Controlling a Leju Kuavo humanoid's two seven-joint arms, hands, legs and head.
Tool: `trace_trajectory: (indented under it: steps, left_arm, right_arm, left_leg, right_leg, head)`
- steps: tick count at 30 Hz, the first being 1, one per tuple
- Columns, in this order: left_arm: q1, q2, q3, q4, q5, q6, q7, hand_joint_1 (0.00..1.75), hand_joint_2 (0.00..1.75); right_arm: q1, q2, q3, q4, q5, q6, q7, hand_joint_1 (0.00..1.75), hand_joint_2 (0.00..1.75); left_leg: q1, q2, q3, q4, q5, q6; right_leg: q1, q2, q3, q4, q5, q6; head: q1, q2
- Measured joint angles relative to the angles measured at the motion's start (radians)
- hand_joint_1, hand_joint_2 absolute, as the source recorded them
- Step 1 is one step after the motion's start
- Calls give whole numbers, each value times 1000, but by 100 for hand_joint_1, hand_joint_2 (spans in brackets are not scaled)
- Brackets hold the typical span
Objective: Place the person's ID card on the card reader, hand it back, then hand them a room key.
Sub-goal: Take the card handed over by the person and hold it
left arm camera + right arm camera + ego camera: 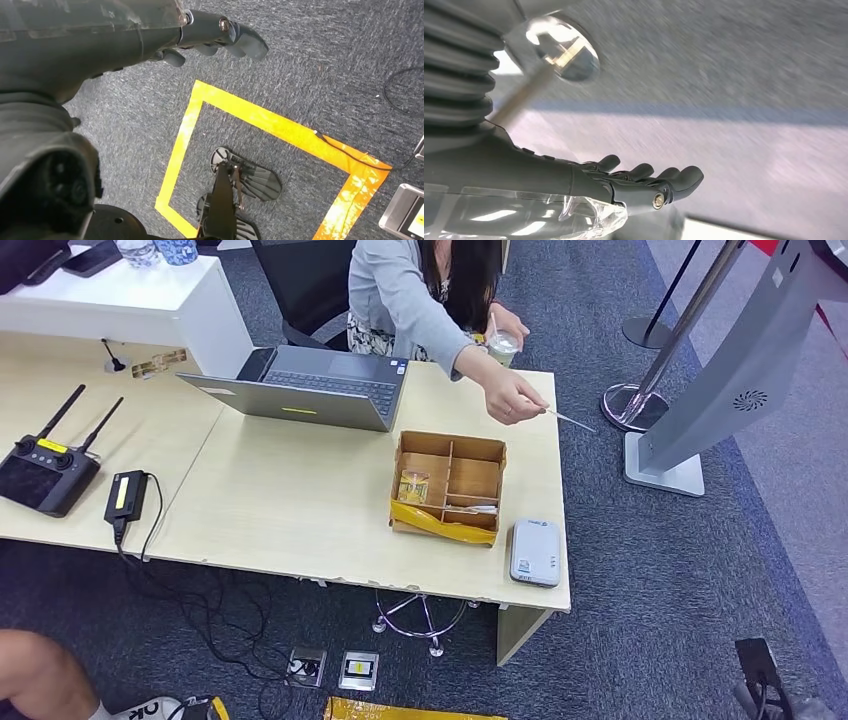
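Setting: a pale wooden desk is seen on dark grey carpet, with stanchion posts and a grey kiosk stand beyond its far corner.
Desk contents: an open laptop is set near the back edge; a compartmented cardboard box with yellow tape along its front stands near the right end; a small grey card reader lies just beside the box, at the desk's near right corner.
Person: a seated person in a grey top is reaching across the desk, and the ID card, seen edge-on as a thin pale strip, is held out in the person's hand past the desk's right edge.
Left hand: it is seen hanging over the carpet and a yellow tape square; its fingers are loosely curled and nothing is held.
Right hand: it is seen against blurred carpet with fingers extended and slightly apart; nothing is held.
Step in hand: by judgement, the very first one, taking the offered card; nothing has yet been placed on the reader.
Next move: the right arm would need to be raised toward the offered card, which would have to be pinched by its free end before being carried to the reader.
Room key: it may be among the box's contents, but this cannot be told.
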Motion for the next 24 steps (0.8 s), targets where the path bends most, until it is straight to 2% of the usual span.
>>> trace_trajectory:
  steps: [6, 12, 16, 24]
  left_arm:
    - [-9, -3, -7, 0, -13, 5, 9, 0, 0]
    - [-17, -8, -16, 0, -17, 4, 17, 0, 0]
    - [-23, -12, -24, 0, -19, 2, 22, 0, 0]
    - [-26, -18, -31, 0, -20, 0, 30, 0, 0]
  right_arm:
    - [-86, -34, 2, -172, 272, -28, 116, 0, 175]
    - [-154, -27, 16, -395, 454, 4, 149, 0, 175]
    - [-185, 4, 47, -535, 513, 45, 132, 0, 175]
    - [-211, 64, 108, -735, 536, 74, 110, 0, 175]
  left_leg:
    - [0, 0, 1, 0, 0, 0]
    - [0, -1, 0, 0, 2, 2]
    - [1, -1, 0, 0, 2, 2]
    - [0, -3, 0, 0, 2, 2]
  right_leg:
    - [0, 0, 0, 0, 0, 0]
    - [1, -2, 1, 1, 0, 0]
    - [1, -2, 0, 1, 0, 0]
    - [1, -4, 0, 1, 0, 0]
  head:
    - [0, 0]
    - [0, 0]
    - [0, 0]
    - [0, 0]
